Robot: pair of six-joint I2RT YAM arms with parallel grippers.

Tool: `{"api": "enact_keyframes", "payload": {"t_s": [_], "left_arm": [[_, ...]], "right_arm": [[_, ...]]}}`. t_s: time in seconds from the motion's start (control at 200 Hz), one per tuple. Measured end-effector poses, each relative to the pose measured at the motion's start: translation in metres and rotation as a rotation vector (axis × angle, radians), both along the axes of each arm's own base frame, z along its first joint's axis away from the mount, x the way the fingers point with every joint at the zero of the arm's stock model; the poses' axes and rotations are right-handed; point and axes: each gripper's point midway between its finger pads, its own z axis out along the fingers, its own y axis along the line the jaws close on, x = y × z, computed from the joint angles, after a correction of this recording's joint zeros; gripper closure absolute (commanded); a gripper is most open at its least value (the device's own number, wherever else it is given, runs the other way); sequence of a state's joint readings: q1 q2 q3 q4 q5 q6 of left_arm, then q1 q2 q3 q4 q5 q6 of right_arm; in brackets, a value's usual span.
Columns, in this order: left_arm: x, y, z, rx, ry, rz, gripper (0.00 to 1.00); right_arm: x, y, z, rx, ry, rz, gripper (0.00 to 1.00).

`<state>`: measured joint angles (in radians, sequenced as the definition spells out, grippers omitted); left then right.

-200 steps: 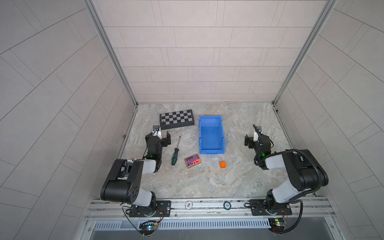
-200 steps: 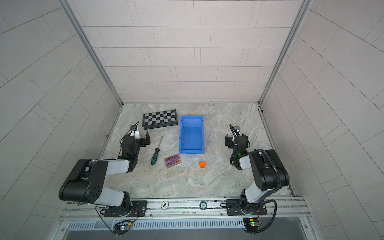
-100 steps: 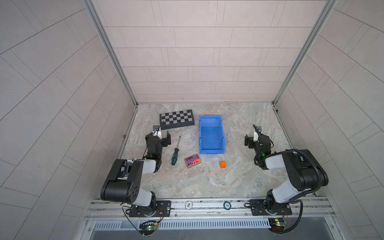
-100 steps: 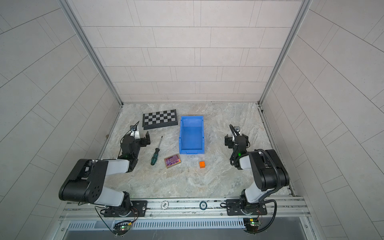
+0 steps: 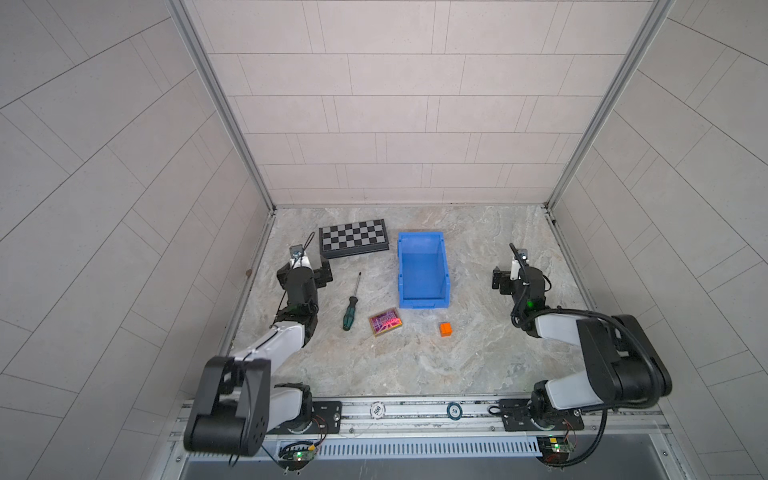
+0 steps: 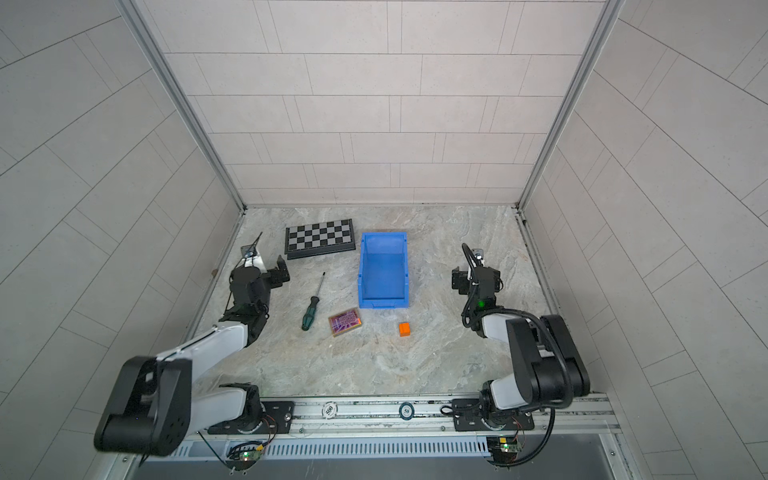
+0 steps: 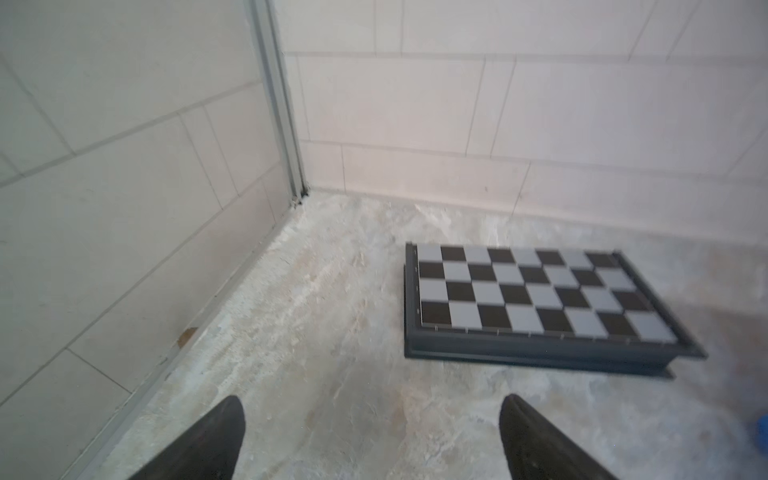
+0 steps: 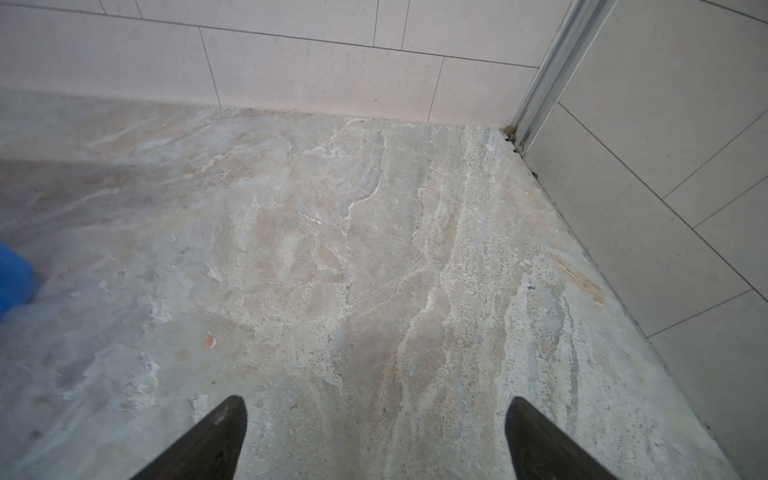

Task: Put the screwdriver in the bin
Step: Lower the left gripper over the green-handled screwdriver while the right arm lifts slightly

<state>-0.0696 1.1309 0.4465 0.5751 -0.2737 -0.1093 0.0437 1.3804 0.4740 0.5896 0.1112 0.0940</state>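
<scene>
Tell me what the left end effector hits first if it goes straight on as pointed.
The left end effector faces bare table up to the wall, but one finger looks aligned with a corner of the board: probably that first, though depth is unclear.

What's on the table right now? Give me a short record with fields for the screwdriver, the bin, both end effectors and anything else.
bin: upright, empty
screwdriver: flat on the table, left of the bin, untouched
left end effector: open, empty, left of the screwdriver
right end effector: open, empty, right of the bin
other items: checkerboard, pink patterned card, orange cube
task: screwdriver not yet in the bin
</scene>
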Motion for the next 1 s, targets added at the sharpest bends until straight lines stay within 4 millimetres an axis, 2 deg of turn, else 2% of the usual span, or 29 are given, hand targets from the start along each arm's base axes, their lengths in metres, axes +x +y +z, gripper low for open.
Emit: {"api": "enact_keyframes", "payload": {"t_s": [0.115, 0.195, 0.26, 0.3, 0.356, 0.401, 0.566, 0.631, 0.686, 0.796, 1.002], "left_arm": [[-0.012, 0.004, 0.084, -0.104, -0.112, 0.036, 0.0], [-0.015, 0.004, 0.135, -0.184, -0.121, 0.047, 0.01], [-0.016, -0.004, 0.159, -0.229, -0.094, 0.013, 0.01], [-0.016, -0.01, 0.162, -0.254, -0.066, -0.016, 0.01], [-0.016, -0.024, 0.148, -0.29, 0.005, -0.067, 0.0], [-0.019, -0.038, 0.124, -0.316, 0.095, -0.104, 0.01], [-0.039, -0.098, 0.004, -0.315, 0.546, -0.205, 0.01], [-0.055, -0.113, -0.038, -0.304, 0.7, -0.226, 0.01], [-0.069, -0.118, -0.065, -0.298, 0.807, -0.227, 0.03], [-0.086, -0.118, -0.096, -0.285, 0.935, -0.212, 0.16], [-0.095, -0.119, -0.124, -0.266, 1.039, -0.196, 0.2]], "right_arm": [[0.005, 0.006, 0.06, 0.091, -0.058, 0.001, 0.01], [-0.001, 0.011, 0.092, 0.149, -0.089, 0.011, 0.01], [-0.009, 0.018, 0.107, 0.197, -0.09, 0.04, 0.01], [-0.014, 0.023, 0.111, 0.23, -0.077, 0.059, 0.01], [-0.019, 0.035, 0.111, 0.274, -0.05, 0.095, 0.01], [-0.024, 0.05, 0.106, 0.297, -0.014, 0.132, 0.01], [-0.054, 0.112, 0.069, 0.296, 0.17, 0.286, 0.01], [-0.063, 0.121, 0.057, 0.301, 0.21, 0.306, 0.01], [-0.07, 0.122, 0.048, 0.309, 0.234, 0.303, 0.01], [-0.081, 0.119, 0.032, 0.329, 0.27, 0.288, 0.01], [-0.097, 0.119, 0.007, 0.372, 0.327, 0.281, 0.01]]}}
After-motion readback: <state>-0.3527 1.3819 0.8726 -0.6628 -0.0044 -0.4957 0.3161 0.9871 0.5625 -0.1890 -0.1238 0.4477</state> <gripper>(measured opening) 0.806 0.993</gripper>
